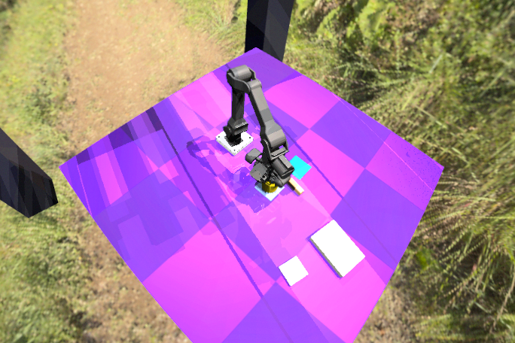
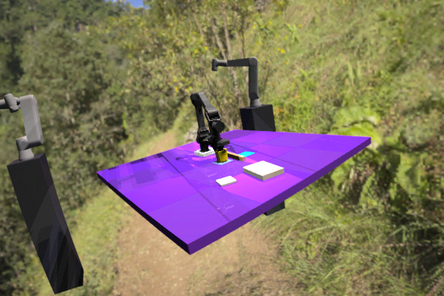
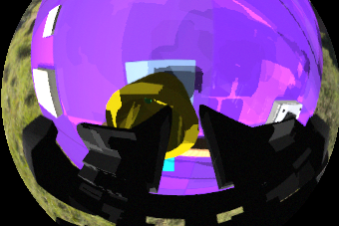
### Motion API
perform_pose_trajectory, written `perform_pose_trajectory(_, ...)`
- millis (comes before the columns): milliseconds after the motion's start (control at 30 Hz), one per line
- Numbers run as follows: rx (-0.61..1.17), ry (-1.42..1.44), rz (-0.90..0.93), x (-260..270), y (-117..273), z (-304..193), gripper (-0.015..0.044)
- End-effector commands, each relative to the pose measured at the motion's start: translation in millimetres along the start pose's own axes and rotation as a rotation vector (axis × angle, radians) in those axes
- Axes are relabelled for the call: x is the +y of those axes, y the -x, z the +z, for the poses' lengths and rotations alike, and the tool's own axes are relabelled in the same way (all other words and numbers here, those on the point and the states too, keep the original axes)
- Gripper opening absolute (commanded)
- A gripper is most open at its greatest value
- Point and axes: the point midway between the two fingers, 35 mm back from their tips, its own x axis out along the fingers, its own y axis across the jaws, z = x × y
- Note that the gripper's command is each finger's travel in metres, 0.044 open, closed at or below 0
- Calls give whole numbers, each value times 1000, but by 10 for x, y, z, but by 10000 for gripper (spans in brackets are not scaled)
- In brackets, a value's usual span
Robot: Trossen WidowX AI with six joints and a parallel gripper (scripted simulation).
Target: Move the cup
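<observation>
The yellow cup [image 1: 270, 187] [image 2: 222, 156] [image 3: 117, 108] stands upright on the light blue pad [image 1: 270, 195] [image 2: 221, 163] [image 3: 136, 71]. A green marble [image 3: 148, 101] shows inside it in the wrist view; other marbles cannot be made out. My gripper [image 1: 271, 181] [image 2: 222, 148] [image 3: 185, 109] is at the cup's rim, partly open. One finger reaches over the cup's mouth and the other is outside, with the near wall between them and a small gap visible. The fingertips are hidden in the top and exterior views. The other pad, cyan [image 1: 300, 167] [image 2: 247, 154] [image 3: 169, 164], holds nothing.
A wooden bar [image 1: 296, 186] [image 2: 236, 156] [image 3: 203, 153] lies between the two pads, close beside the cup. A large white block [image 1: 337, 247] [image 2: 263, 169] and a small white block [image 1: 293, 270] [image 2: 226, 180] lie farther out from the arm's base.
</observation>
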Motion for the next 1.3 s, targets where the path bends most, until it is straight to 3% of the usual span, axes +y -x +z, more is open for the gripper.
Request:
perform_pose_trajectory(0,0,0,1,2,2,0,113)
perform_pose_trajectory(533,0,0,1,2,2,0,0)
perform_pose_trajectory(1267,-4,-3,-4,18,523,-14,0)
